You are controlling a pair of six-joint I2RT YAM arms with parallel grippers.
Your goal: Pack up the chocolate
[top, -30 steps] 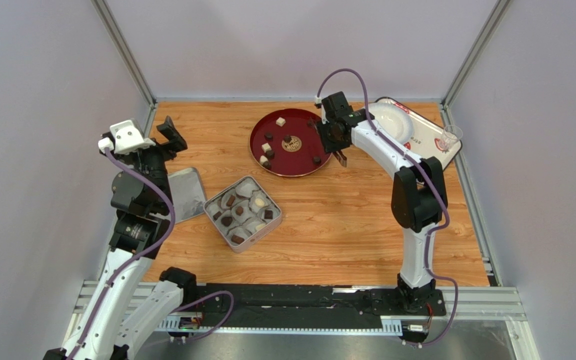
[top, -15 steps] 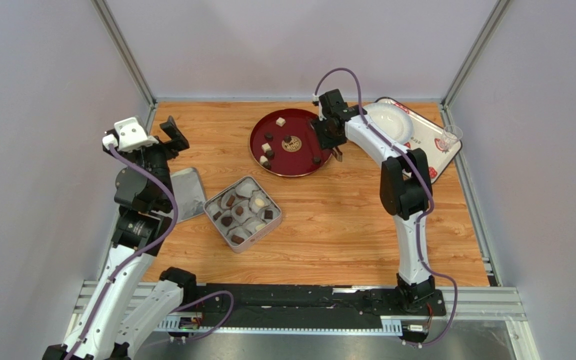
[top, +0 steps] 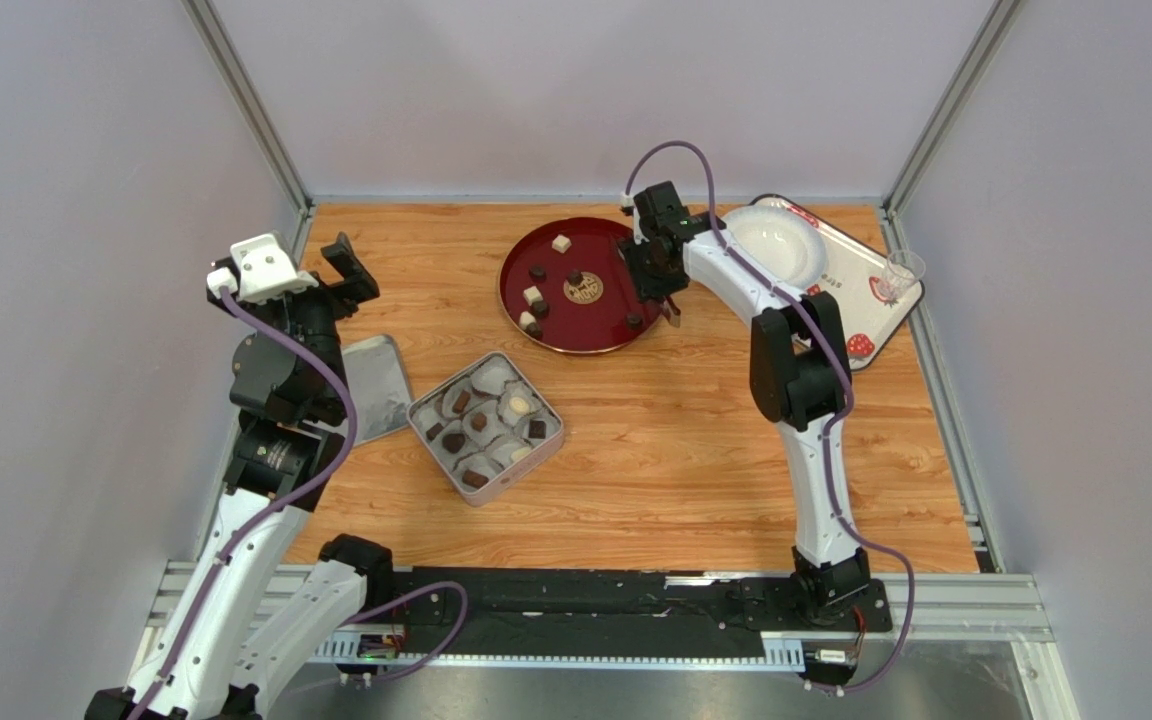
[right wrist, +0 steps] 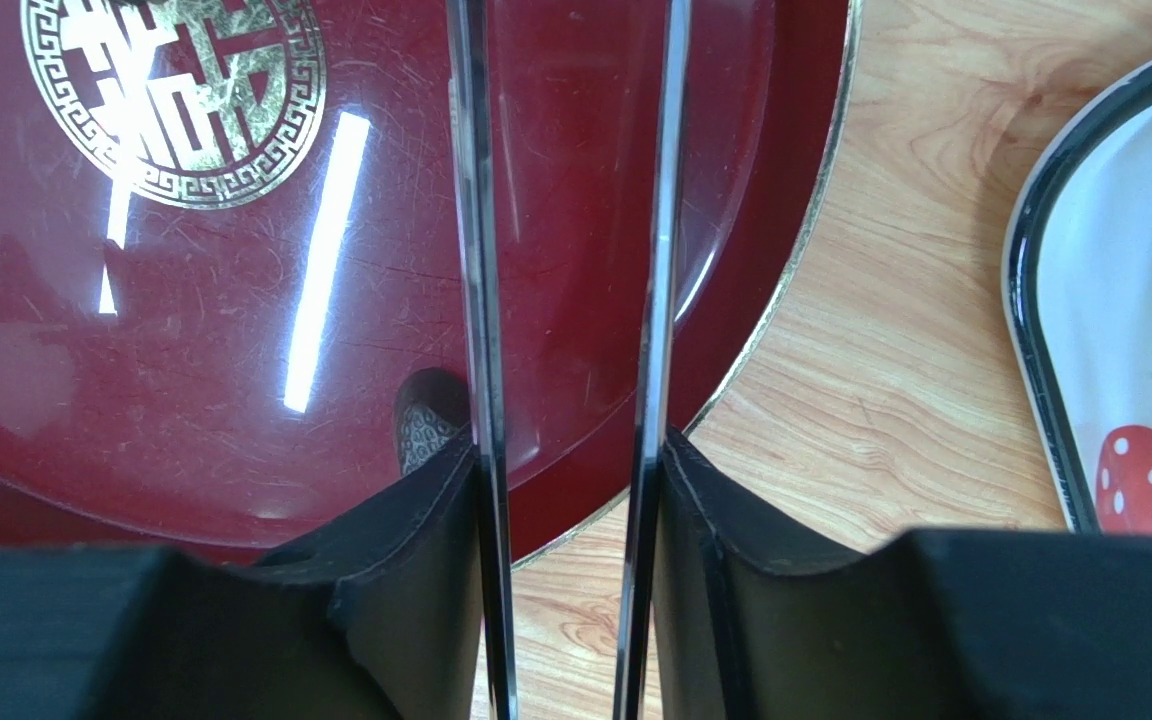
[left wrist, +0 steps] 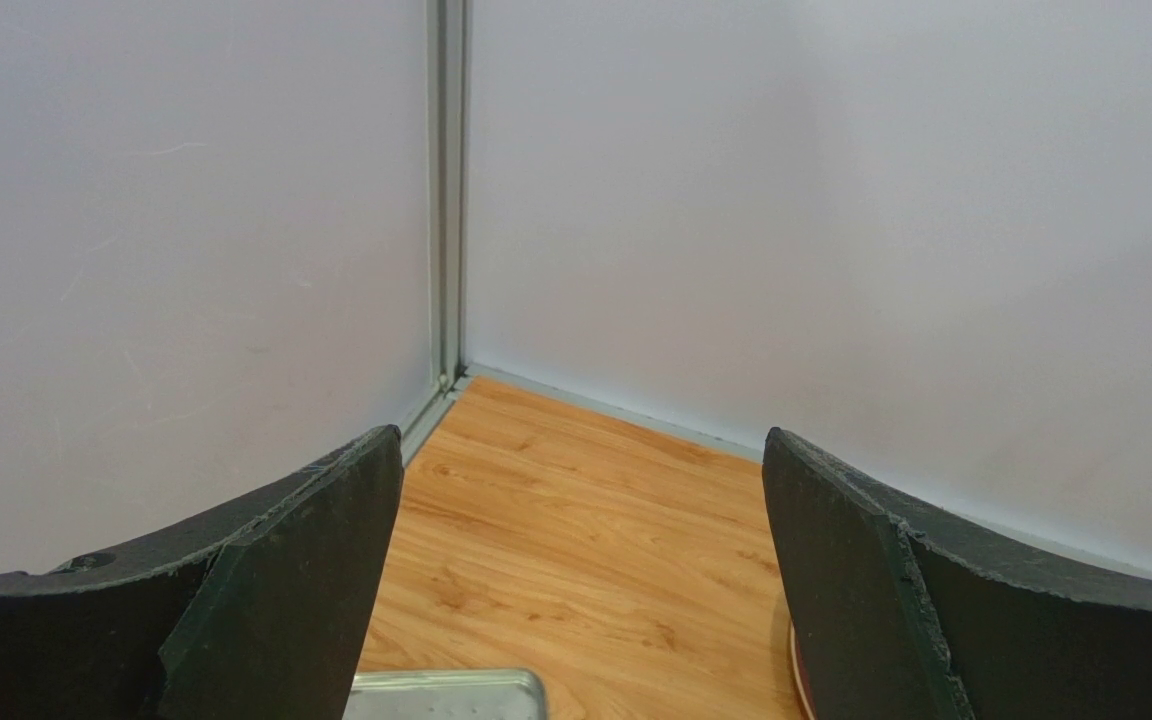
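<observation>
Several small pieces of chocolate (top: 533,297), dark brown and cream-white, lie on the red plate (top: 507,282). More sit in paper cups in the open metal tin (top: 486,425). My right gripper (top: 654,273) hangs over the plate's right rim, shut on thin metal tongs (right wrist: 474,225). Both blades run out between its fingers with a gap between them and nothing in it. One dark piece of chocolate (right wrist: 425,423) lies just left of the left blade. My left gripper (top: 345,270) is raised at the far left, open and empty (left wrist: 579,555).
The tin's lid (top: 372,387) lies flat to the left of the tin, its corner (left wrist: 447,693) below my left fingers. A white tray (top: 838,270) with a bowl stands at the back right, close to the plate. Grey walls close in three sides.
My right gripper has come down and a little left with the tongs, over the plate's right rim. The left arm has hardly shifted.
</observation>
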